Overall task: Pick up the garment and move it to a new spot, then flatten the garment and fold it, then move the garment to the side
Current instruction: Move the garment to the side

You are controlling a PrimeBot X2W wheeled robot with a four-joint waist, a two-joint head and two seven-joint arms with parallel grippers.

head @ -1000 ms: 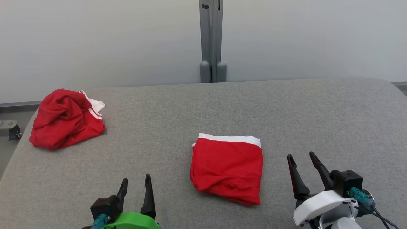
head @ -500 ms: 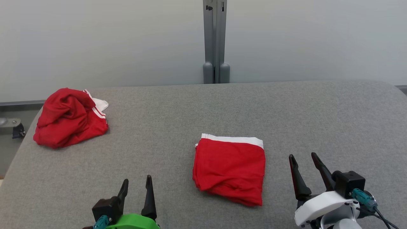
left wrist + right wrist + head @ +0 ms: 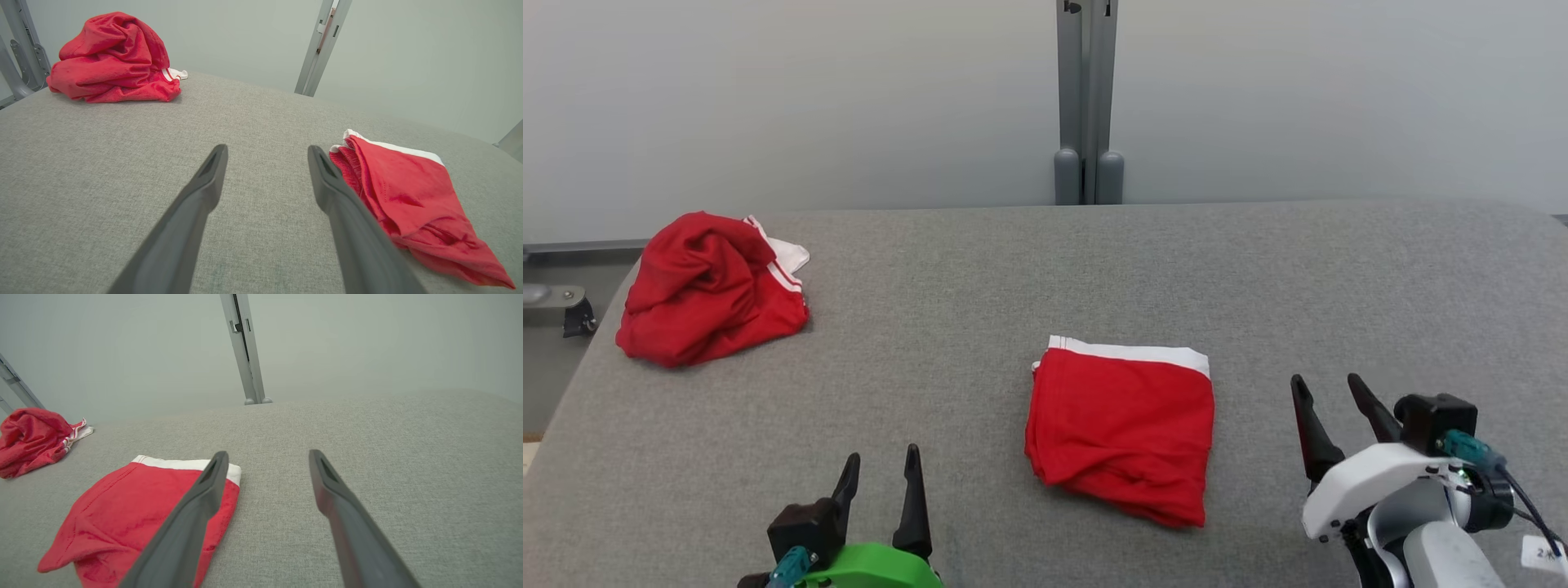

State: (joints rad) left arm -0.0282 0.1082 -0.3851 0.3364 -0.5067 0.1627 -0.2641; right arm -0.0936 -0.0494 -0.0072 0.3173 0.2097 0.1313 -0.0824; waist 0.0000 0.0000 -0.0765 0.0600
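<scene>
One white tag (image 3: 1543, 554) behind the right jaws, writing seemingly unreadable.

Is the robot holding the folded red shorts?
No, the folded red shorts lie on the table between the open left gripper and right gripper.

Bare grey tabletop (image 3: 1380, 286) open at right and front left, folded red garment (image 3: 1123, 429) mid-table, crumpled red garment (image 3: 707, 294) at far-left corner, grey post (image 3: 1086, 98) behind far edge.
</scene>
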